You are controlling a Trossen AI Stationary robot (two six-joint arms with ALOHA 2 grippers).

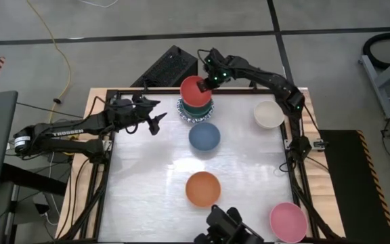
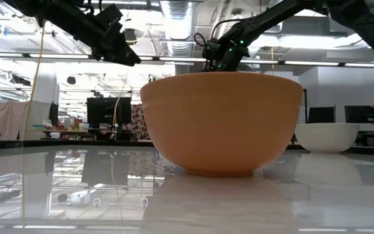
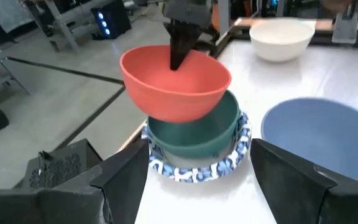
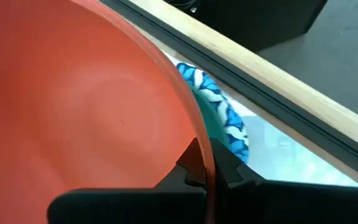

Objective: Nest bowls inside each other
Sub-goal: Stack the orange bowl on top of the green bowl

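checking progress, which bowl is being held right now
The red bowl, pinched at its rim by the right end effector above the teal-and-patterned stack; the others sit on the table.

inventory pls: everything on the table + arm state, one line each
red bowl: 1, red, tilted over the stack at the table's far edge, rim pinched by right hand
teal bowl: 1, teal, nested in the stack
blue-patterned bowl: at least 1, white with blue rim, stack bottom
blue bowl: 1, blue, just in front of the stack
cream bowl: 1, cream, far right
orange bowl: 1, orange, near centre
pink bowl: 1, pink, near right corner
left hand: open, empty, left of the stack
right hand: shut on red bowl's rim
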